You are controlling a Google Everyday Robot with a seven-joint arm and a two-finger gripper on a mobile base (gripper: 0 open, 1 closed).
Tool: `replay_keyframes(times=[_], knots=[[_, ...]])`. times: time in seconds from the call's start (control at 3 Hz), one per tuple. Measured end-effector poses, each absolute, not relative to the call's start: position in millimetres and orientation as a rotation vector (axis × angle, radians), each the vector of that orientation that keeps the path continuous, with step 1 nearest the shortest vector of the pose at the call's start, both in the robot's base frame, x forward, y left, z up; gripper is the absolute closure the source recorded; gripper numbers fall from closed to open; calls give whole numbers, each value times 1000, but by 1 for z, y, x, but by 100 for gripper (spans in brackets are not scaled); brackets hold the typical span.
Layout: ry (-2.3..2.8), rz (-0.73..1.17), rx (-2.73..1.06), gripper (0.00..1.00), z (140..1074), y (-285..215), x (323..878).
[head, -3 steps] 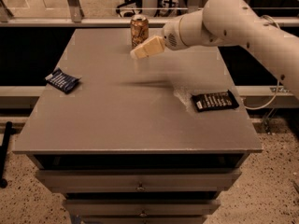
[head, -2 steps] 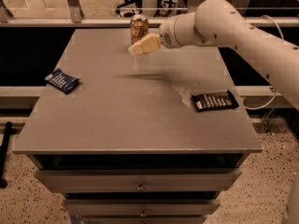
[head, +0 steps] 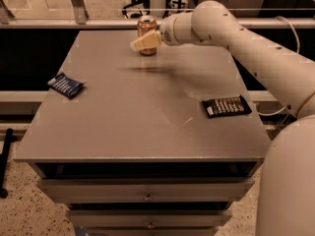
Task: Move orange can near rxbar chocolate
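The orange can (head: 146, 24) stands upright at the far edge of the grey table (head: 133, 122), near the middle. My gripper (head: 145, 41) reaches in from the right on the white arm and sits right at the can, covering its lower front. The rxbar chocolate (head: 226, 106), a flat black bar with white text, lies near the table's right edge, well in front of and to the right of the can.
A small dark blue packet (head: 66, 84) with white print lies near the table's left edge. The table has drawers (head: 147, 196) below its front edge. A railing and glass run behind the far edge. My white arm (head: 256, 53) spans the right side.
My gripper has moved a little left and farther back, from beside the can to right against its front. The can, bar and packet have not moved.
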State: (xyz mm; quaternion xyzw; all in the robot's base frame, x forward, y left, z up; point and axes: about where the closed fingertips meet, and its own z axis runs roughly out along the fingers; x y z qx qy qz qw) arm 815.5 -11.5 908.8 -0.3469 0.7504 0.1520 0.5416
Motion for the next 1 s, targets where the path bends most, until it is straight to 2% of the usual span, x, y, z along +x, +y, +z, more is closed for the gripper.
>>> replay_keyframes(times=[0.33, 0.67, 1.0], knots=[[1778, 367, -802, 0, 908, -4, 835], [1806, 402, -762, 14, 905, 1, 845], [1837, 432, -720, 38, 904, -3, 845]])
